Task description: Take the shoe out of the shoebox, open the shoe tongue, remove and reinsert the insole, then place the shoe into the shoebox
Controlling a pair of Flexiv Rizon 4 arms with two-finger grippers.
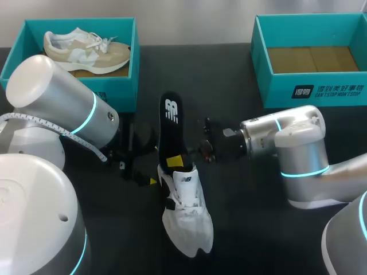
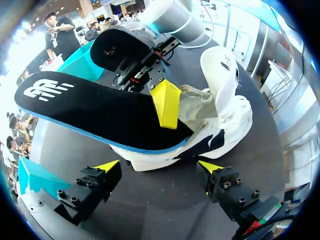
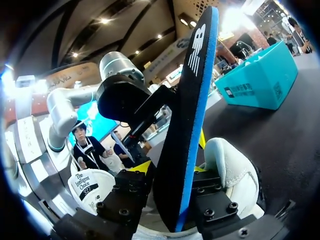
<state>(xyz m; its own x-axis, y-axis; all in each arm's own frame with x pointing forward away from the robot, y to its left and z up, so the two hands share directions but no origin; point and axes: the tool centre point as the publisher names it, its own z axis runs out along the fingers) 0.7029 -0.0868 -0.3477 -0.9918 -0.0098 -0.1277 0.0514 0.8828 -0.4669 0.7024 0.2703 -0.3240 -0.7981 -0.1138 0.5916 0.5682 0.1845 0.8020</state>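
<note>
insole [image 1: 171, 129] lower end hidden inside shoe [image 1: 186, 217], one right tool [image 3: 172, 170] tip in front of insole, one behind

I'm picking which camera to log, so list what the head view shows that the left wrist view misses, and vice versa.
Head view only: the beige shoe lying in the left shoebox, and the right shoebox, holding no shoe. Left wrist view only: the blue edge of the insole. Both: the left gripper open, its tips short of the white shoe, and the black insole sticking out of the white shoe, gripped by the right gripper.
</note>
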